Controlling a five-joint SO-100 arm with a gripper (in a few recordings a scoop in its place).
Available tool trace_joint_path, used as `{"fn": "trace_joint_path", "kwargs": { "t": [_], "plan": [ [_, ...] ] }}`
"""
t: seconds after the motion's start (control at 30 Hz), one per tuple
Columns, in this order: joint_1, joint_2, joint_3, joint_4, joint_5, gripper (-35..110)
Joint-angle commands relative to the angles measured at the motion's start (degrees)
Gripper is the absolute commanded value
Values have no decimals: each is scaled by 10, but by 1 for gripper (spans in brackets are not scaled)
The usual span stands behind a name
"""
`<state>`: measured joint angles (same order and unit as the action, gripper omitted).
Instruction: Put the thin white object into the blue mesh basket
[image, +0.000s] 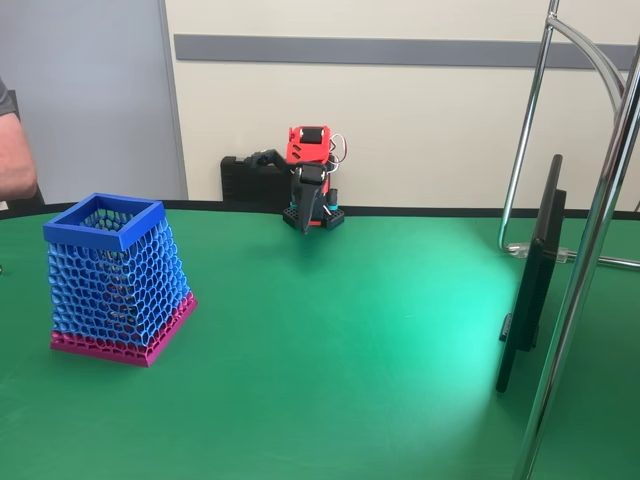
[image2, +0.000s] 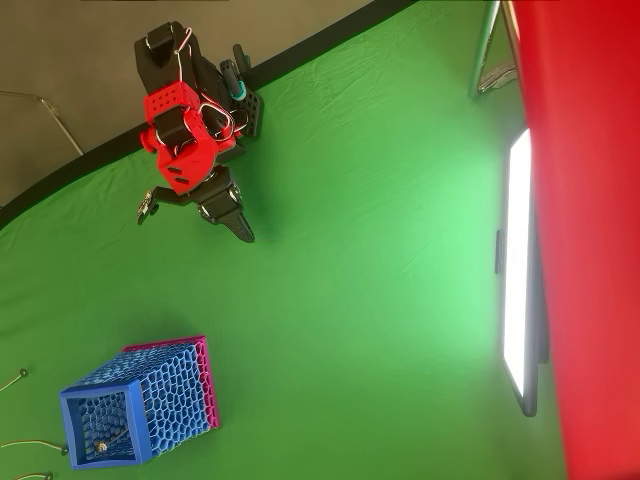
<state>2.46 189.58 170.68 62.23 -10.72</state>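
The blue mesh basket (image: 112, 278) (image2: 140, 402) stands on the green cloth, with a solid blue rim and a magenta base. A thin white object (image2: 14, 379) with a tiny loop lies on the cloth at the left edge of the overhead view, left of the basket. Two similar strips (image2: 30, 446) lie below it. Something small and pale rests inside the basket (image2: 101, 445). My gripper (image: 307, 218) (image2: 243, 230) hangs at a slant at the arm's base by the far table edge. Its jaws are together, holding nothing, far from both basket and strips.
A dark flat panel (image: 532, 270) (image2: 520, 270) stands upright on the right, beside chrome stand tubes (image: 585, 260). A person's arm (image: 14, 150) shows at the left edge behind the table. Open green cloth lies between the arm and the basket.
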Motion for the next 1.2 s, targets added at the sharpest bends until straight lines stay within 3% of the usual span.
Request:
{"fn": "trace_joint_path", "kwargs": {
  "t": [0.0,0.4,0.6,1.17],
  "plan": [
    [-4,9,10,13,18,0],
    [2,9,20,2,60,0],
    [18,10,59,-122,65,1],
    [13,10,60,-128,88,1]
  ]
}}
